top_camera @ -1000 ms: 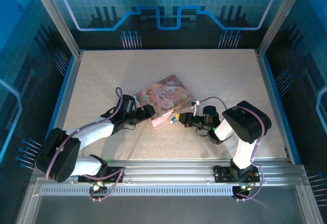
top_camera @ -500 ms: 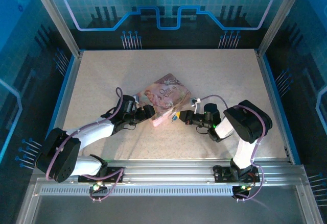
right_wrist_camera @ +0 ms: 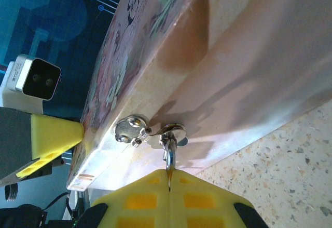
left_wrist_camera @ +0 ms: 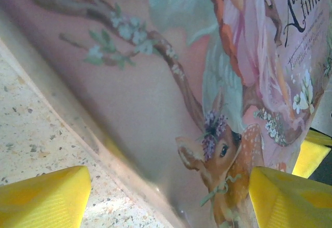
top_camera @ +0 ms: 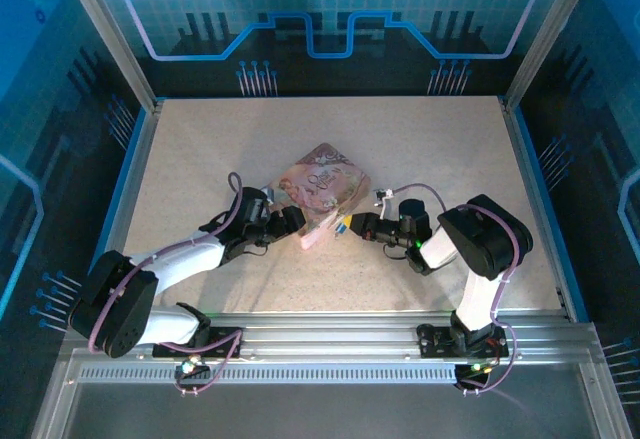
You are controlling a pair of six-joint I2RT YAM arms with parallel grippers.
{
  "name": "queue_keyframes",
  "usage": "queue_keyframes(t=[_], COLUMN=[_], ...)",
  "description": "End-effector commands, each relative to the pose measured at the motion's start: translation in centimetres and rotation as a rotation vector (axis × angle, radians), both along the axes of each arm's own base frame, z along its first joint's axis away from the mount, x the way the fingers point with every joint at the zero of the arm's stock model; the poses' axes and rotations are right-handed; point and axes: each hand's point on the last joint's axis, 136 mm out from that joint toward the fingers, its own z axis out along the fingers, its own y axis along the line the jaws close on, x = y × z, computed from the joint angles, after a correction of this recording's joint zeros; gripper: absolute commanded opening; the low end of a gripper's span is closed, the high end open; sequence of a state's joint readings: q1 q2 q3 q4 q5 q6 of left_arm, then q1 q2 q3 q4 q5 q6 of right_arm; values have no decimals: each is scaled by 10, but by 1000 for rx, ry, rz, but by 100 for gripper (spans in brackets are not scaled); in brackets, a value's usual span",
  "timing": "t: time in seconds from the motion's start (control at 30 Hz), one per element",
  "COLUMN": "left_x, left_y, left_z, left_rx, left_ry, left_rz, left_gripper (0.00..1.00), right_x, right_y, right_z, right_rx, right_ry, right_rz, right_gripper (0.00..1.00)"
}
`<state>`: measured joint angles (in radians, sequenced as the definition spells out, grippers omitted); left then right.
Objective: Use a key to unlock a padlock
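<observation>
a speckled, beige, stone-look table [top_camera: 200, 159] carries a flat pink box [top_camera: 318, 184]. the box is rectangular with rounded corners and lies skewed to the table's edges. its glossy lid [left_wrist_camera: 155, 82] is printed with a storybook scene: a spotted fawn, blossom twigs, a figure in orange and teal, and dark cursive lettering. the side wall [right_wrist_camera: 249, 72] is plain pale pink, smooth and faintly shiny, with soft shadows across it.

the left end effector [top_camera: 298, 221] sits at the box's near left corner. its two matte yellow, wedge-shaped pads [left_wrist_camera: 44, 197] stand wide apart. one is over bare table and the other over the printed lid, with the box's rounded edge running between them. whether either pad touches the box cannot be told.

the right end effector [top_camera: 347, 225] meets the box's near right side wall. its yellow pads, moulded with a square waffle grid, are pressed together, and a thin dark-silvery strip of metal is pinched edge-on in the seam. this is the padlock [right_wrist_camera: 168, 152]. its small curved loop hooks through a polished silver staple [right_wrist_camera: 174, 131] on the wall, just beside a round silver clasp plate [right_wrist_camera: 129, 128] with tiny studs. what lies deeper between the pads is hidden.
</observation>
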<state>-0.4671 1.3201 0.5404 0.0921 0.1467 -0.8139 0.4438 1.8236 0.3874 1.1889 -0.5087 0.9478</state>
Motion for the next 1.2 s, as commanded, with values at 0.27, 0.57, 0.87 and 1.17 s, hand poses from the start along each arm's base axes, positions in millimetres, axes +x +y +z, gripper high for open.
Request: queue_keyframes(t=[0.27,0.57,0.87,1.17], left_x=[-41,-43,-46,-46], left_y=[0,-1,-4,-10], left_z=[-31,-34,-35,-32], left_rx=[76,75,69,60], left_ry=[134,139,140,132], left_rz=[-42,-43,-47,-55], left_gripper=[81,81,81,81], right_x=[16,23,23,23], right_y=[1,-3,0,2], right_z=[28,27,31,27], right_rx=[69,62,90,108], right_ry=[-32,-15,10,98], right_rz=[-42,-68,-48,-44], right_gripper=[0,0,0,1])
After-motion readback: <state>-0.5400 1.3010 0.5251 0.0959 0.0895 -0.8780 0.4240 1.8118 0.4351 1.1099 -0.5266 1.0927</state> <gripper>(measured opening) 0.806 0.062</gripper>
